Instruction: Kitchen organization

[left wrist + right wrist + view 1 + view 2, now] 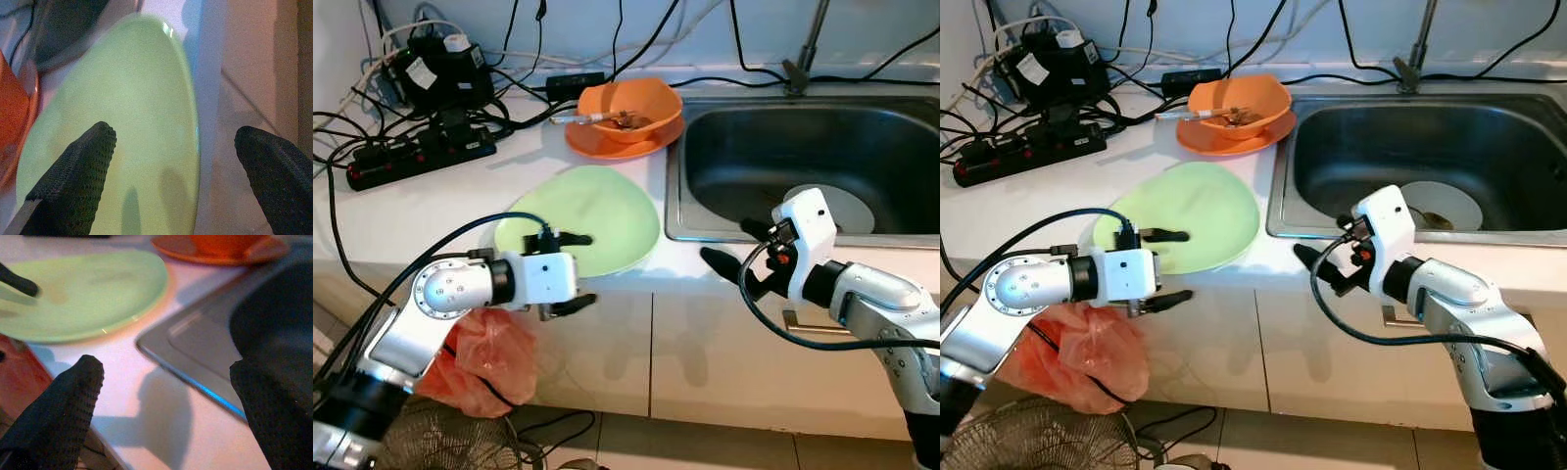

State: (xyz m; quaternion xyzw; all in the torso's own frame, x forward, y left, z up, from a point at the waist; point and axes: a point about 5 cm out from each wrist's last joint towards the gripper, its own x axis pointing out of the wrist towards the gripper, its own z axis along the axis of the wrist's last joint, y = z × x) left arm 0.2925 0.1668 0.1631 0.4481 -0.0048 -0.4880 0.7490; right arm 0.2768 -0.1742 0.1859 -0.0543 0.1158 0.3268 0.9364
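Your white counter runs across the view, and the steel sink is sunk into it on the robot's right, with a pale round plate lying in the basin. Below the counter's front edge you see cabinet doors, and down at the left an orange plastic bag hangs above a wire fan grille.

At the counter's front edge lies the big light-green plate, its near rim reaching the lip. Behind it, just beside the sink's corner, an orange bowl sits on an orange plate; a utensil sticks out of the bowl toward the left, and there are scraps inside.

At the far left, a black power strip and a tangle of black cables crowd the back of the counter.

Your left hand is at the green plate's near rim, fingers spread wide: one finger above the plate, the other below the counter edge, nothing pinched. Your right hand hovers at the counter edge in front of the sink's near-left corner, fingers spread too, holding nothing, well apart from the green plate.
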